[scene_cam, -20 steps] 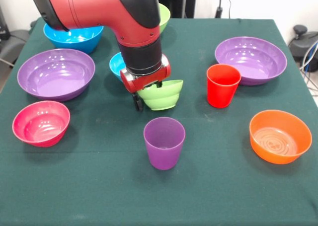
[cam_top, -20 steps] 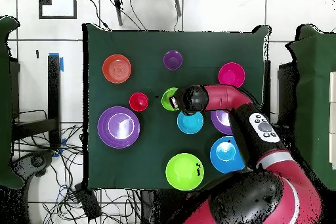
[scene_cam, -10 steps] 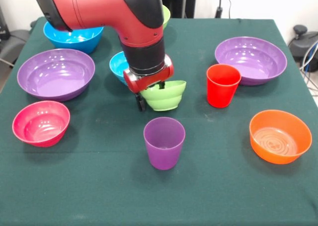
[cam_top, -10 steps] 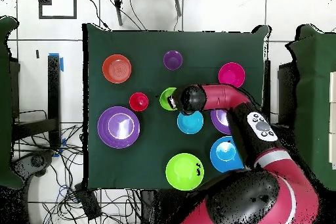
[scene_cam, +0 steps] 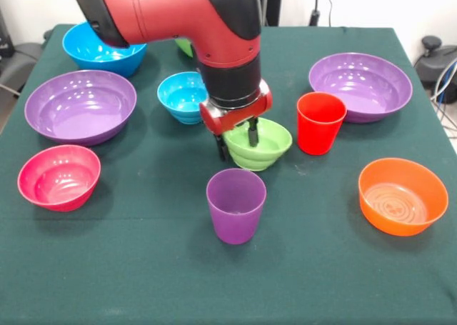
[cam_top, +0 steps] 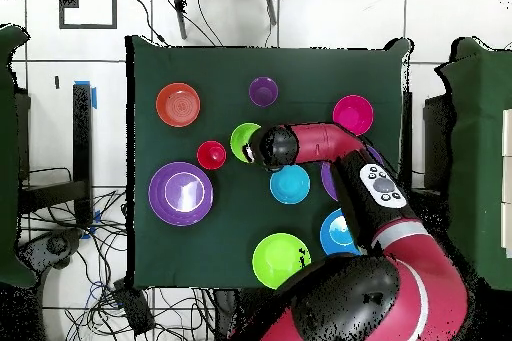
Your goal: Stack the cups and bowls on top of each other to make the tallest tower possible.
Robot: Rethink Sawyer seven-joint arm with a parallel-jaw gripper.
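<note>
One small lime green plastic bowl sits at my pincer, my two black fingers open across its rim, one inside the bowl and one outside. I would hold it by the rim because a wall that thin is the only part narrow enough to pinch. It sits just behind the translucent purple ribbed plastic tumbler, which stands upright and mouth-up near the table's front edge; I judge that cup to be the base I would carry it toward. The solid red plastic tumbler waits upright just beside the bowl. A small blue bowl rests on the dark green tablecloth behind my wrist.
</note>
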